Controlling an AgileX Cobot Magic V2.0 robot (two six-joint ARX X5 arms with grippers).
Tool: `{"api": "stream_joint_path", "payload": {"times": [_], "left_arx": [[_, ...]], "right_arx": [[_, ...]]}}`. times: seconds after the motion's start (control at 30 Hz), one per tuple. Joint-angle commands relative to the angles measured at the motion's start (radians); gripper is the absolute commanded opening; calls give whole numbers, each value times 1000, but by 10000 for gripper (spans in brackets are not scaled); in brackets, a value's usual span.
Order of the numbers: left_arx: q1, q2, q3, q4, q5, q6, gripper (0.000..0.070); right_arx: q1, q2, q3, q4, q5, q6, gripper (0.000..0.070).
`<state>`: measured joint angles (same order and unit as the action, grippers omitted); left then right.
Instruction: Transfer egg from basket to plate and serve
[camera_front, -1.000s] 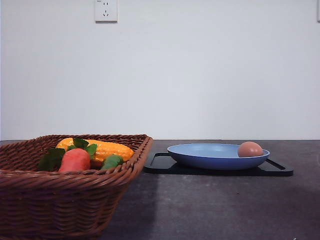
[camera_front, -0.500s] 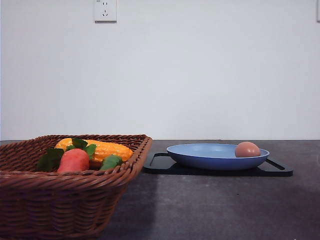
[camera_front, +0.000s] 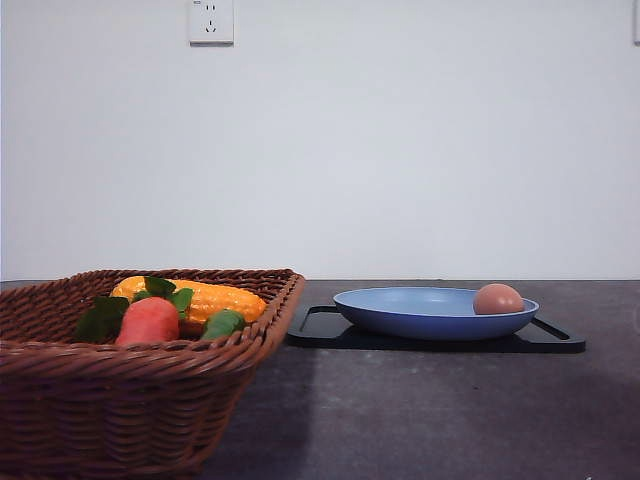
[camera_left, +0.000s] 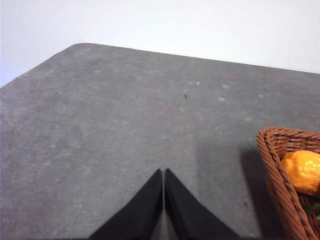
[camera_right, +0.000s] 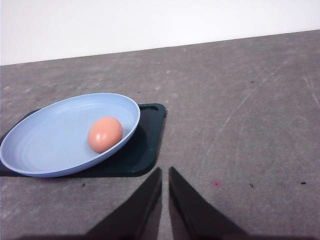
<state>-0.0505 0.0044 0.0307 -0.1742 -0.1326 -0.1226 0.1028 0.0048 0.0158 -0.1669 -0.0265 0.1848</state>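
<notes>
The light-brown egg lies in the light-blue plate, near its right rim. In the right wrist view the egg rests inside the plate, and my right gripper is shut and empty over bare table, short of the plate. The brown wicker basket stands at the front left. My left gripper is shut and empty above bare grey table, with a corner of the basket beside it.
A flat black tray lies under the plate. The basket holds a yellow corn cob, a red-orange carrot and green leaves. A white wall with a socket stands behind the table.
The egg has rocked very slightly inside the plate. Nothing else has moved.
</notes>
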Motion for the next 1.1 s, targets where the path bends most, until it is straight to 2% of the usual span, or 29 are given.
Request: {"api": "stream_joint_path", "payload": {"times": [0.0, 1.07], "left_arx": [[1, -2, -28, -4, 2, -2, 0], [1, -2, -28, -4, 2, -2, 0]], "right_arx": [[2, -1, -6, 12, 1, 10, 0], [2, -1, -6, 12, 1, 10, 0]]}}
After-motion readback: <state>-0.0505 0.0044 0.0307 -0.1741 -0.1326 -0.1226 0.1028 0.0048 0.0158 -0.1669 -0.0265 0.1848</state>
